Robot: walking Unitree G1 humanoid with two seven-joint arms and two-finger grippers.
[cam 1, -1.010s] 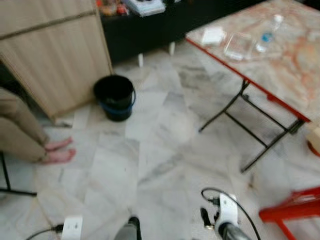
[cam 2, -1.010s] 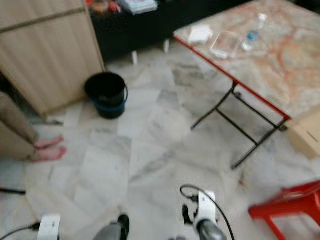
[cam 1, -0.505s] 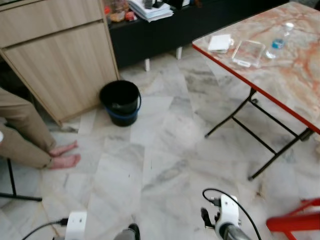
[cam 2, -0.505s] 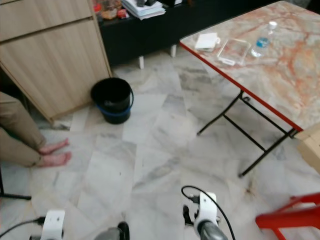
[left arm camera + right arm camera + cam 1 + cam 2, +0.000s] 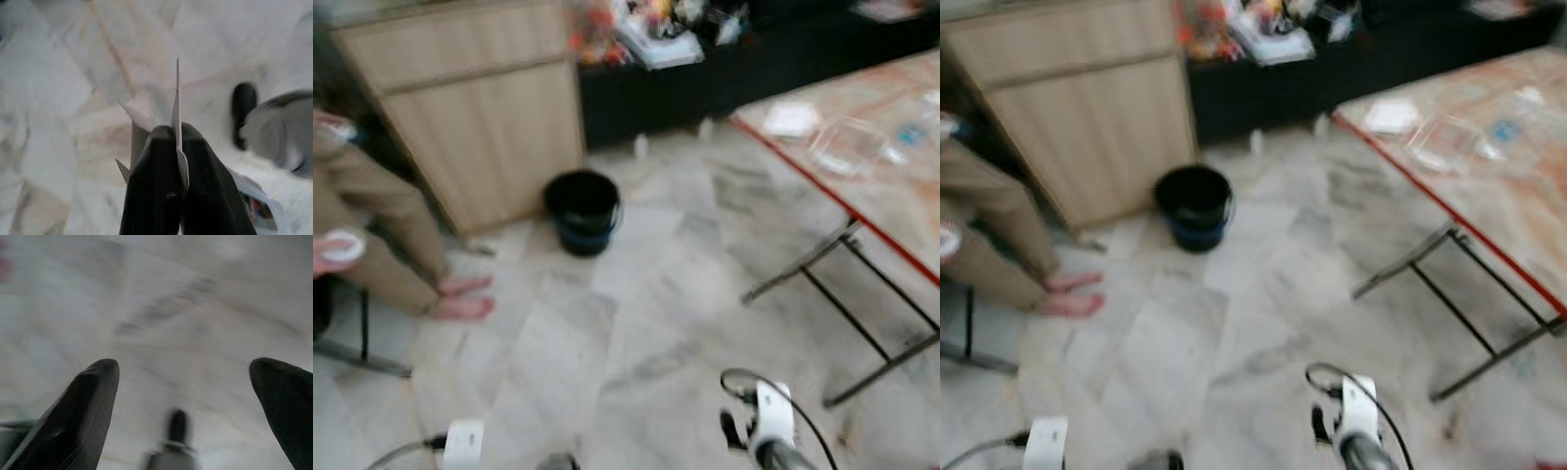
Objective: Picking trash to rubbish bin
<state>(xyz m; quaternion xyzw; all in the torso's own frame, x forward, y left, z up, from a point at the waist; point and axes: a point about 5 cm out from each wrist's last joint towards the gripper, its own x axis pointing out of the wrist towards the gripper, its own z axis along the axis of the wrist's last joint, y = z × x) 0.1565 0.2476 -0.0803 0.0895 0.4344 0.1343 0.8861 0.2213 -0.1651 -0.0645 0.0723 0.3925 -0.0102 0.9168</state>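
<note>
At the far left of the head views, a seated person's legs (image 5: 382,230) in tan trousers and bare feet (image 5: 462,297) rested on the marble floor (image 5: 636,323), with a hand (image 5: 337,247) holding a small white object. Beside them stood a wooden cabinet (image 5: 484,127), and just in front of its right corner sat the black rubbish bin (image 5: 582,211) on the floor. Further right, a folding table (image 5: 871,186) with a red edge carried a white pad and clear plastic items, blurred. Low in the views, the left gripper (image 5: 177,142) was clamped on a thin piece of white paper trash (image 5: 177,105), fingers pressed together. The right gripper (image 5: 190,382) hung with fingers spread wide above the floor, holding nothing.
</note>
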